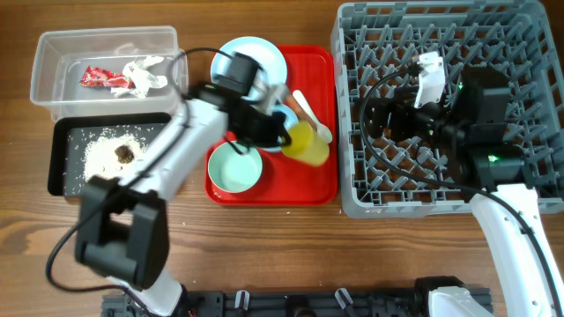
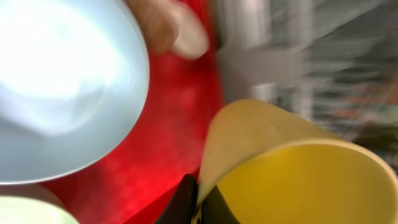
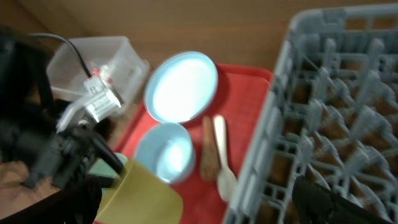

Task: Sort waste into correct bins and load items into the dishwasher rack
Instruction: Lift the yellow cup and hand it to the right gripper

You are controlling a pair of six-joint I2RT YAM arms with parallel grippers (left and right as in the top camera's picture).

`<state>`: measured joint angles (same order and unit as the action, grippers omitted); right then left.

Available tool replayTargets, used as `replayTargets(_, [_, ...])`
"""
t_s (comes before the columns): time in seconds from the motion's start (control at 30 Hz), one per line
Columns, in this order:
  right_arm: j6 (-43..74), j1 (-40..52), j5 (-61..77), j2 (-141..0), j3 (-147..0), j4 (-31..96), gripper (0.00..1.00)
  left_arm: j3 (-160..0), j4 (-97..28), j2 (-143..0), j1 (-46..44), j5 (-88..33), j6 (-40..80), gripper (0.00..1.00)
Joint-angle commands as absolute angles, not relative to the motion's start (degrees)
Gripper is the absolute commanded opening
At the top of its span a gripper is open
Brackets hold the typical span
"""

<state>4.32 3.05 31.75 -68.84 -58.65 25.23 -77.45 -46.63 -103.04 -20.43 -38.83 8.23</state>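
**Dishwasher rack** (image 1: 352,189), grey, at the right of the desk (image 1: 264,255). This is where the cup belongs. Its near wall stands higher than the red tray beside it. A cup carried across too low would probably strike that wall or catch on a peg and be knocked loose.

**Right arm's tool** (image 1: 388,116), hanging over the middle of the rack. It is wide open, and nothing shows in it. It sits in the likely path of the cup, so the two arms could meet there.

**Red tray** (image 1: 324,180), just left of the rack. It carries the plate (image 1: 264,51) and two bowls (image 3: 165,152). A dropped cup would land on these and could bounce off the tray.

**Yellow cup** (image 1: 308,145), tilted over the right part of the tray, near the rack wall and apparently lifted clear. The grip is on its thin wall only. The cup could therefore pivot or slide out during a quick swing.

**White spoon** (image 3: 222,155) and **brown stick** (image 3: 208,149), lying side by side on the tray close to the cup. A low pass could sweep them aside.

**Left arm's tool** (image 2: 199,202). It is nearly closed and pinches the cup's wall at the rim between its two dark fingers (image 2: 183,199). It touches nothing else.
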Motion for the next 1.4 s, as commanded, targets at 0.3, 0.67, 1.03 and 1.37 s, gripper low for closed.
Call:
replayTargets(0.3, [8.69,3.73,76.49,-86.04,-59.51,-8.54,0.98,-78.50,-38.52,-99.92,-1.54,-90.37,4.93,0.04])
replayTargets(0.67, [19.53,12.58,80.66,-91.20,-59.51,-29.56,0.98,-78.50,-38.30,-99.92,-4.40,-88.01,4.93,0.04])
replayTargets(1.03, [19.66,15.59,78.15,-91.20,-59.51,-31.73,0.85,-78.50,-38.30,-99.92,-5.52,-87.77,4.91,0.04])
replayTargets(1.37, [19.70,15.57,78.02,-91.20,-59.51,-32.12,0.61,-78.50,-38.24,-99.92,-8.10,-84.53,4.91,0.04])
